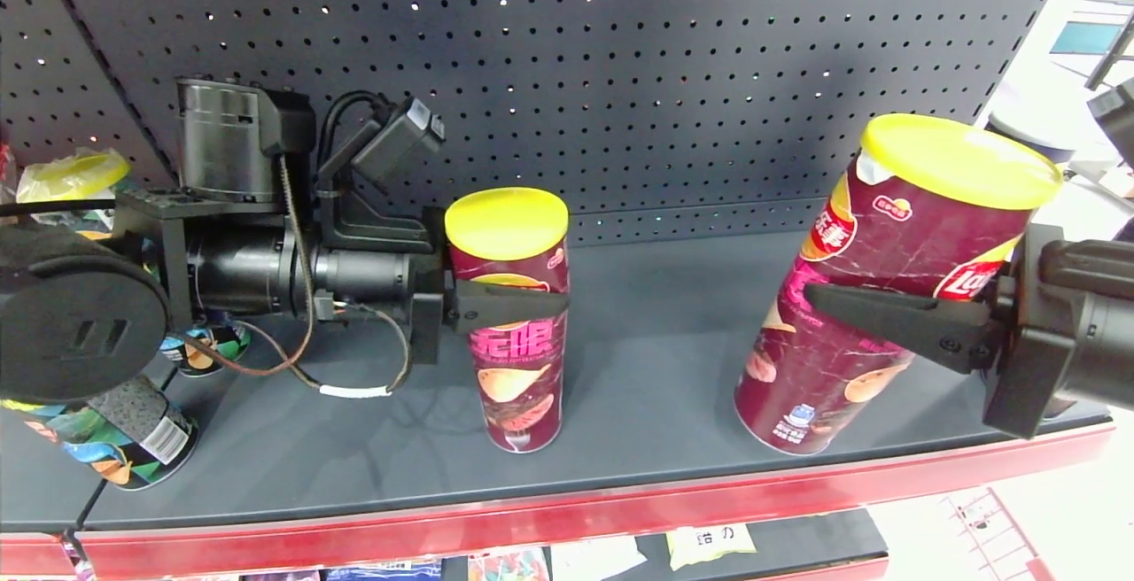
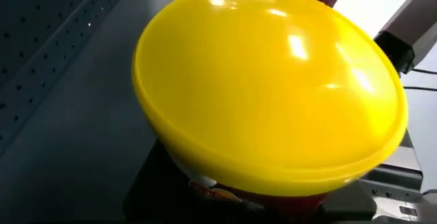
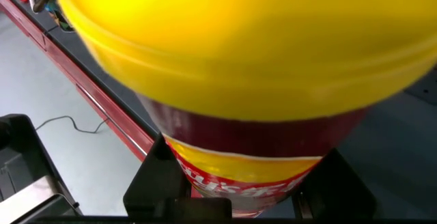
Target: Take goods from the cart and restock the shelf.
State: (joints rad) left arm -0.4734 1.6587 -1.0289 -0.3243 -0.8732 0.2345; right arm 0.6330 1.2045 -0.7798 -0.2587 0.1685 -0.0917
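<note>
Far left on the dark shelf [image 1: 656, 368] are green cans [image 1: 133, 448]. Mid-shelf, the left gripper [image 1: 523, 296] has its jaws closed around an upright chip can [image 1: 514, 368]. At right, the right gripper [image 1: 850, 293] has its jaws clasping a tilted chip can [image 1: 895, 227] near the front edge.

Dark shelf [image 1: 656, 368]; chip cans [image 1: 518, 386], perhaps bag [image 1: 66, 175].
</note>
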